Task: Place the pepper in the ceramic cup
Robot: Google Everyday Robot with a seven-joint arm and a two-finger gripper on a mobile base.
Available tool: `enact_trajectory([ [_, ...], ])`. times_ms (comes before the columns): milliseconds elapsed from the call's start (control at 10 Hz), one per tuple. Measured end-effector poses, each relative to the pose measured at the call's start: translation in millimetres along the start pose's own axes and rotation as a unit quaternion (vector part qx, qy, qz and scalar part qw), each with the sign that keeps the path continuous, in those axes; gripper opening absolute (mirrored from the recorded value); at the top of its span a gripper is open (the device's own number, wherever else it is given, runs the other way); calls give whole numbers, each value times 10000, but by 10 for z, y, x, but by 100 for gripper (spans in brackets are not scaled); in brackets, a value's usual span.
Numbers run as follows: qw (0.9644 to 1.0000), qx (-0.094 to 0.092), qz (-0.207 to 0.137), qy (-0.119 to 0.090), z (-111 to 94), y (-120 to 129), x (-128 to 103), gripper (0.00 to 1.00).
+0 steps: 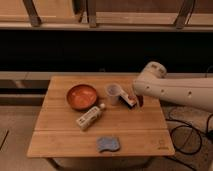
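where the arm [172, 92] extended in from the right, the tool [138, 100] hung low over the desk [60, 142], just right of the ceramic cup [113, 93], its fingers fully closed. a small red-white-dark object [131, 100] sat between cup and tool; no grip on it could be confirmed. the pepper [102, 106] was outside the cup, at the tool's closed fingers.
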Motion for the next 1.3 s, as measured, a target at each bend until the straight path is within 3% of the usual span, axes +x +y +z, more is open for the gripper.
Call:
enact_trajectory([
  [100,9994,141,-119,-298,-174,-26,-145,0],
  [200,9986,173,-200,-456,-244,7,-215,0],
  [600,9899,64,-801,-1168,-264,322,-591,0],
  [800,9804,-114,-1232,-1535,-227,606,-856,0],
  [1000,9727,-321,-1483,-1753,-173,828,-1019,0],
  [1300,9636,-906,-1698,-1857,11,1229,-1033,0],
])
